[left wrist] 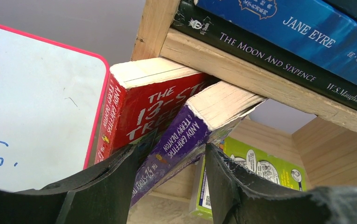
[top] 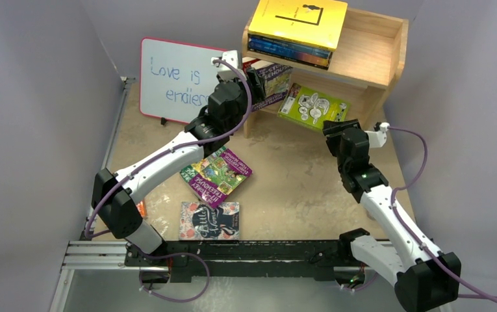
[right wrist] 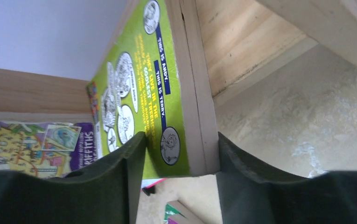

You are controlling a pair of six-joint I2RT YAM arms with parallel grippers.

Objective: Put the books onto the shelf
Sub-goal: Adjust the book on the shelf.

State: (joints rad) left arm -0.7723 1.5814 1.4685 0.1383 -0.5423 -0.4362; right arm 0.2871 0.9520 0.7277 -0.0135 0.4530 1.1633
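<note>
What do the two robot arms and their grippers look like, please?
Both the left arm and right arm have white link shells with black joint blocks. A purple cable trails along each. The fingers are black, and a green light glows on the right arm.

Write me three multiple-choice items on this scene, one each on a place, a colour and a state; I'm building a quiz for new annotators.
1. Where does Little Women lie?
A. On the shelf's upper tier
B. On the table, near the arm bases
C. Against the whiteboard

2. What colour is the top book of the stack on the upper tier of the shelf?
A. Yellow
B. Red
C. White

3. How does the purple book stand?
A. Flat on the table
B. Upright on the upper tier
C. Tilted under the upper board, between the jaws of the left gripper

Answers:
1 B: the overhead view shows it flat on the tabletop.
2 A: its cover is bright yellow.
3 C: the left wrist view shows it slanted beside the red book.
</note>
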